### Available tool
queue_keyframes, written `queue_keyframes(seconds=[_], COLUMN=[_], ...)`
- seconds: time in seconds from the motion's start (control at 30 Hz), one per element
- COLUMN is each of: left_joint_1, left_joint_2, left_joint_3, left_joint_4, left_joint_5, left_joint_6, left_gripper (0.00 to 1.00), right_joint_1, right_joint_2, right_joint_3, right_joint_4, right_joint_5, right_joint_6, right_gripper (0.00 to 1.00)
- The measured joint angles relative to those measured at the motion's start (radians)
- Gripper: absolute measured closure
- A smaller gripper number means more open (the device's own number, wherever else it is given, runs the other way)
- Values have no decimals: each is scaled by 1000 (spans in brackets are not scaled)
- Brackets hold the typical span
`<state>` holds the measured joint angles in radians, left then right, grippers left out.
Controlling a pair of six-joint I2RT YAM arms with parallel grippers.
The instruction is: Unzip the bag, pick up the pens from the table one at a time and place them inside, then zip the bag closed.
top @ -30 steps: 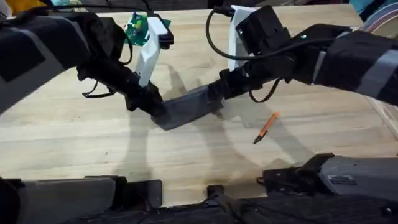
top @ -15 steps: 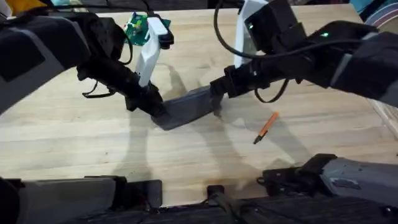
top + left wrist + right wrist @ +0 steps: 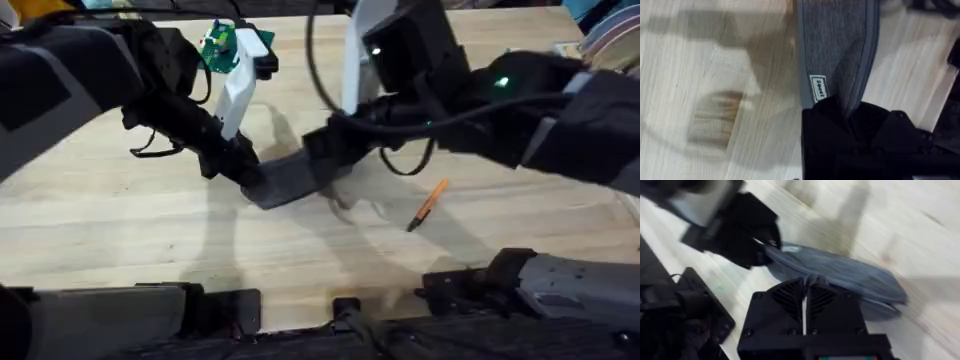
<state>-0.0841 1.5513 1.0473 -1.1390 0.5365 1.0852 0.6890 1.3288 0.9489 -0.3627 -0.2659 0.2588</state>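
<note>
Left claw pinches one end of the grey bag, fingers pressed together on the fabric; in the left wrist view the black fingers clamp the pouch's rounded end, just beside a small white label. Right claw sits over the bag approx. mid-length, fingers pressed together on something thin along the top seam; in the right wrist view the two black fingers meet flat against each other w/ the grey fabric directly beyond them. Whether that pinched bit is the zipper pull can't be told.

The bag is held above the light wooden worktop, stretched between the two claws, its end past the right claw's grip clear of the wood. The left claw shows in the right wrist view too, gripping the pouch's far end.

An orange pen w/ black tip lies on the worktop, apart from the bag, on the side of the right claw away from the left claw and nearer the arm bases. It rests at a slant, dark tip toward the bases.

Beyond the left claw, away from the bases, a green circuit board lies on the worktop near the white mount on the left arm. A black cable hangs in a loop from the left arm.
</note>
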Motion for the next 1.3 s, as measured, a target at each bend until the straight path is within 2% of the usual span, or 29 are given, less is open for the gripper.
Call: queue_keyframes(seconds=[0.47, 0.83, 0.87, 1.07, 1.13, 1.3], left_joint_1=[2, 2, 2, 1, 1, 1], left_joint_2=[0, 0, 0, 0, 0, 0], left_joint_3=[0, 0, 0, 0, 0, 0], left_joint_4=[5, 3, 2, 10, 10, 12], left_joint_5=[-4, -9, -9, -3, -1, -1], left_joint_6=[1, 11, 12, 14, 13, 10], left_gripper=[958, 958, 958, 959, 958, 958], right_joint_1=[188, 208, 208, 214, 218, 211], right_joint_2=[118, 119, 117, 34, -11, -147], right_joint_3=[0, 0, 0, 0, 0, 0], right_joint_4=[228, 232, 225, 125, 74, -74], right_joint_5=[19, 42, 43, 69, 76, 126], right_joint_6=[7, 8, 14, 12, 3, -22], right_gripper=[969, 967, 905, 71, 9, 4])
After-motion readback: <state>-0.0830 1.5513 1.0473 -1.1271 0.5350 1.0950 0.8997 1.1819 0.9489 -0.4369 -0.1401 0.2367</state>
